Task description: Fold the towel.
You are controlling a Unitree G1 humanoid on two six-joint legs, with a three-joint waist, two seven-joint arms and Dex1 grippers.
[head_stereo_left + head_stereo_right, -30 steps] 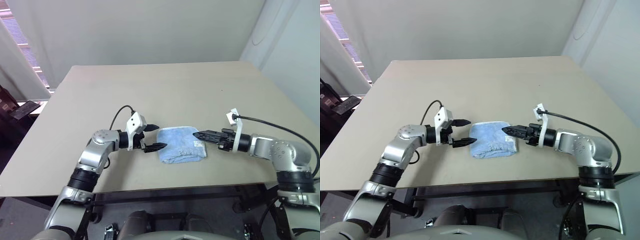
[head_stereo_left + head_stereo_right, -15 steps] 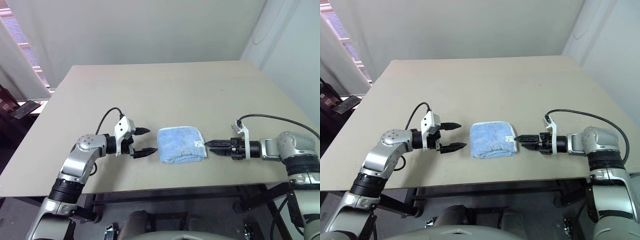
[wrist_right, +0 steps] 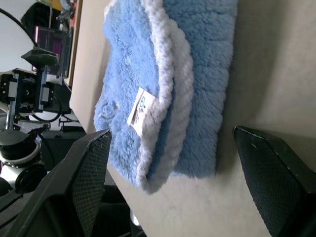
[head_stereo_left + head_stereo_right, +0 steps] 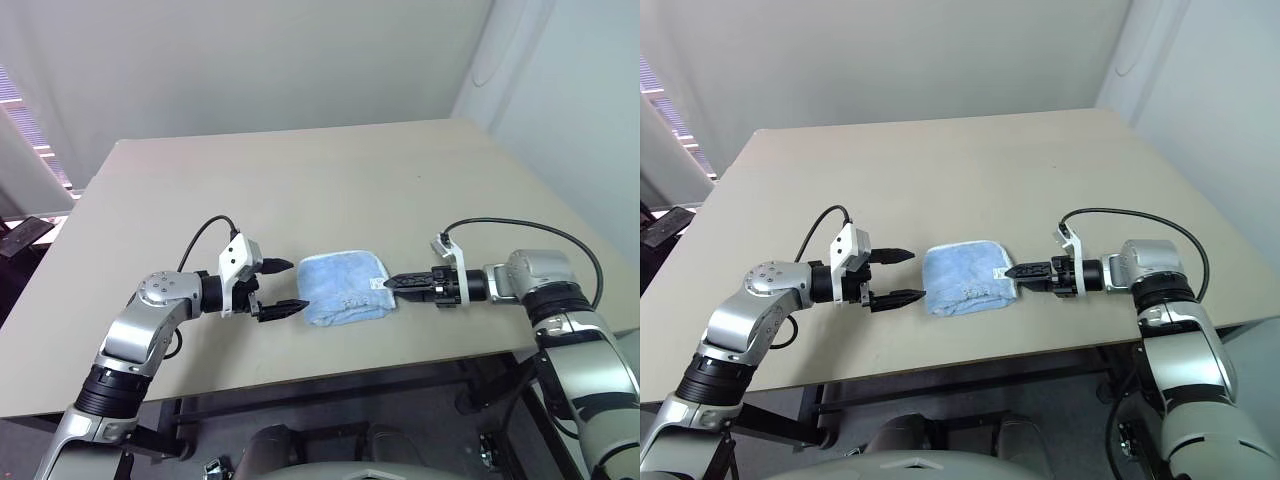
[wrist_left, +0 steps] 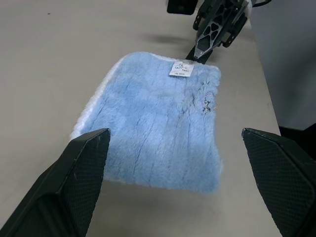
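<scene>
Your towel [image 4: 343,288] lies folded into a small blue stack on the tan table [image 4: 330,185], toward the near edge and roughly midway between the two arms. Its white tag [image 5: 181,68] sits on top at the side facing the right gripper, with the dark embroidered mark [image 5: 208,98] just beside it. In the right wrist view you can see the white-edged layers stacked, the top layer's edge set back from the lower one.

Your left gripper [image 4: 282,287] sits at the towel's 9 o'clock, fingers spread wide and empty, their tips just short of the cloth. Your right gripper [image 4: 391,284] comes in from 3 o'clock, low over the table, fingers parted and holding nothing, tips at the towel's edge by the tag; you cannot tell whether they touch it.

Toward 12 o'clock the table runs broad and bare to the wall. At 6 o'clock only a narrow strip separates the towel from the table's near edge.
</scene>
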